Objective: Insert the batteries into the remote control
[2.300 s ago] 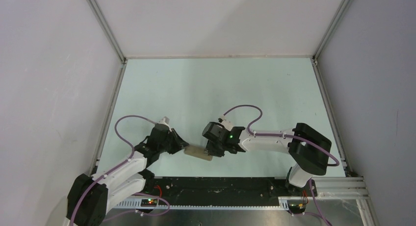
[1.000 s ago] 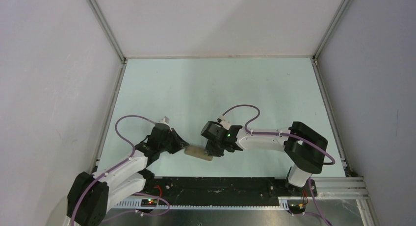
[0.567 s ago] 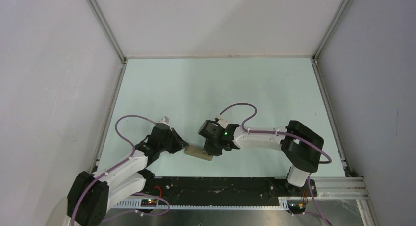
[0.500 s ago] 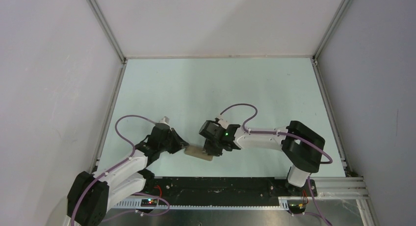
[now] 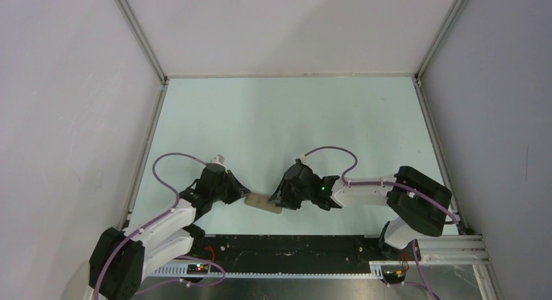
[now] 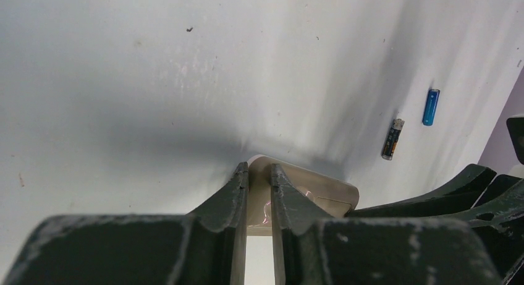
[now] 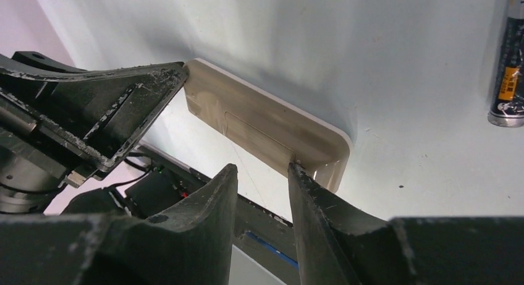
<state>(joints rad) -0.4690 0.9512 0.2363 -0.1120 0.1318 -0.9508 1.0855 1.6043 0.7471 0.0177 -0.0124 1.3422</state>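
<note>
The remote control (image 5: 263, 204) lies back-up near the table's front edge, its plain beige back showing in the left wrist view (image 6: 309, 189) and the right wrist view (image 7: 266, 133). My left gripper (image 5: 245, 197) is shut on the remote's left end (image 6: 258, 169). My right gripper (image 5: 277, 198) is at the remote's right end with its jaws open and nothing between them (image 7: 262, 169); one fingertip (image 7: 296, 169) touches the remote's corner. The black battery (image 6: 392, 138) and the blue battery (image 6: 431, 106) lie on the table beyond the remote. The black one also shows in the right wrist view (image 7: 508, 81). Both are hidden in the top view.
The pale green table (image 5: 286, 118) is walled at the left, back and right. A black rail with wiring (image 5: 293, 245) runs along the front edge just below the remote.
My right wrist has dropped and turned, so the gripper now points left at the remote's right end, and the elbow has swung right. The left arm and remote have not moved.
</note>
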